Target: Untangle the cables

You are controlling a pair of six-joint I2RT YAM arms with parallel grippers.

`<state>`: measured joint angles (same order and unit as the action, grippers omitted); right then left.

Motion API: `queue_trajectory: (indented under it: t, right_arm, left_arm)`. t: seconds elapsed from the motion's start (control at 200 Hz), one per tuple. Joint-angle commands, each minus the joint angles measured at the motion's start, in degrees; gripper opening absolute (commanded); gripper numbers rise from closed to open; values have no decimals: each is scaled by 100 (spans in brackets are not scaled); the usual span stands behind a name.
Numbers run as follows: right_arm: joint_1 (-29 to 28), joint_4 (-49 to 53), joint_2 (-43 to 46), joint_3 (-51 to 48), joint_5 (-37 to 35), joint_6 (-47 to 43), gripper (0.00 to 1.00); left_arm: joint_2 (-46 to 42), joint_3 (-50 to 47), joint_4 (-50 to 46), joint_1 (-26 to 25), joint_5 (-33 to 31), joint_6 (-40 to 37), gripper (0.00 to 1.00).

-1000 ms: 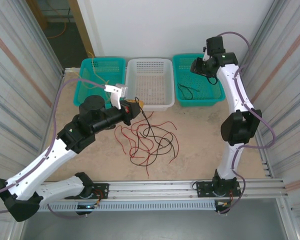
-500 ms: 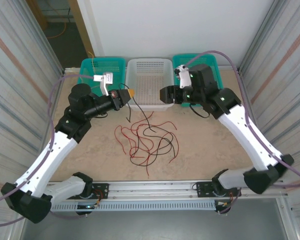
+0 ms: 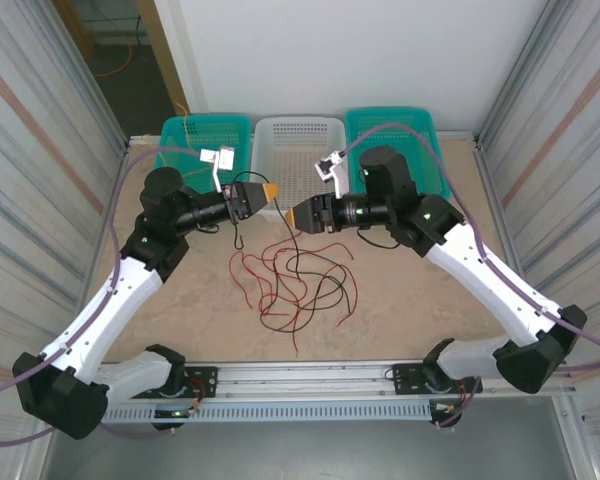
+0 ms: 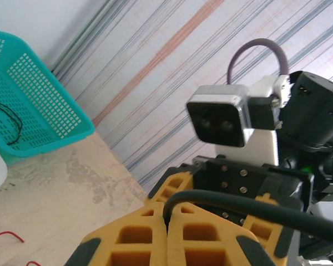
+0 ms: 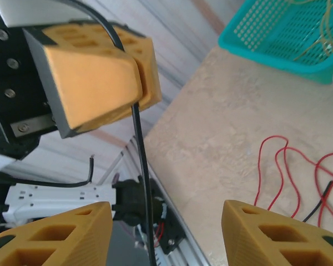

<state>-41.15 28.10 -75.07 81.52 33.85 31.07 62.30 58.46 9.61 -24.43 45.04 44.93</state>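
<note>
I am holding the left gripper (image 3: 264, 190) raised above the table (image 3: 410, 290), out from the middle of its far edge. Its orange fingers (image 4: 139, 238) are pressing fully together on a black cable (image 5: 142, 166). In the right wrist view that cable is dropping straight down from the seam between the closed pads. In the left wrist view it is curving away over the fingertips to the right.

Just beside it the right gripper (image 3: 300, 216) is facing it tip to tip. Its two fingers (image 5: 55, 230) are standing wide apart, gripping nothing, with the hanging cable running down between them.

Below both grippers the tangle of red and black cables (image 3: 300, 280) is lying in the middle of the table, its loops crossing one another.

Three baskets are sitting along the far edge. The left teal basket (image 3: 205, 135), toward the far-left corner, is holding the pale yellow cables (image 5: 316, 33). The white basket (image 3: 300, 150) is sitting in the middle. The right teal basket (image 4: 44, 111), toward the far-right corner, has a loose black cable (image 4: 12, 123) lying in it.
</note>
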Motion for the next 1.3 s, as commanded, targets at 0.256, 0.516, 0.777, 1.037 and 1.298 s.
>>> queue_trajectory:
  t: [0.256,0.516,0.777,1.037,1.298]
  right_arm:
    - [-135,13,-238,172,46,-39,20]
    - [-126,-8,-105,204,-238,-134,0]
    - [282,685,-120,700,-1092,-447,0]
    - [1503,1264,-290,1337,-2160,-301,0]
    - [3183,1626,-1569,1982,-1767,54,0]
  left_arm:
    - [47,-168,622,17,283,233,0]
    - [80,-212,428,17,163,196,0]
    - [-44,85,-1869,21,-1526,-947,80]
    - [-368,-36,-3485,34,-3727,-1511,88]
    - [-628,-483,-3801,79,-3419,-1422,84]
